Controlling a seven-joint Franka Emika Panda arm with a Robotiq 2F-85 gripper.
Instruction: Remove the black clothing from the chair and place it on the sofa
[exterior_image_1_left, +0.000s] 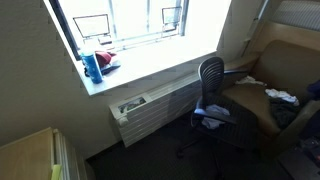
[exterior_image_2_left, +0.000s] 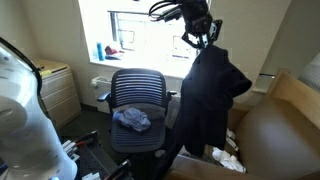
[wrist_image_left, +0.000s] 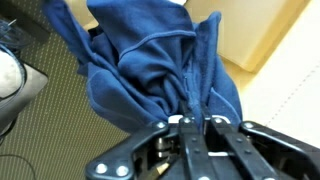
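My gripper (exterior_image_2_left: 197, 40) is shut on the black clothing (exterior_image_2_left: 205, 95), which hangs in long folds in the air between the office chair (exterior_image_2_left: 135, 90) and the brown sofa (exterior_image_2_left: 275, 130). In the wrist view the garment (wrist_image_left: 150, 60) looks dark blue, bunched and pinched between the fingers (wrist_image_left: 190, 122). The chair's seat holds a smaller blue-grey cloth (exterior_image_2_left: 131, 119). An exterior view shows the chair (exterior_image_1_left: 210, 78) next to the sofa (exterior_image_1_left: 268, 68).
A white cloth (exterior_image_2_left: 228, 158) lies at the sofa's front, also seen in an exterior view (exterior_image_1_left: 282, 96). A bright window sill with a blue bottle (exterior_image_1_left: 92, 66) runs above a radiator (exterior_image_1_left: 150, 105). A wooden cabinet (exterior_image_2_left: 55, 90) stands beside the chair.
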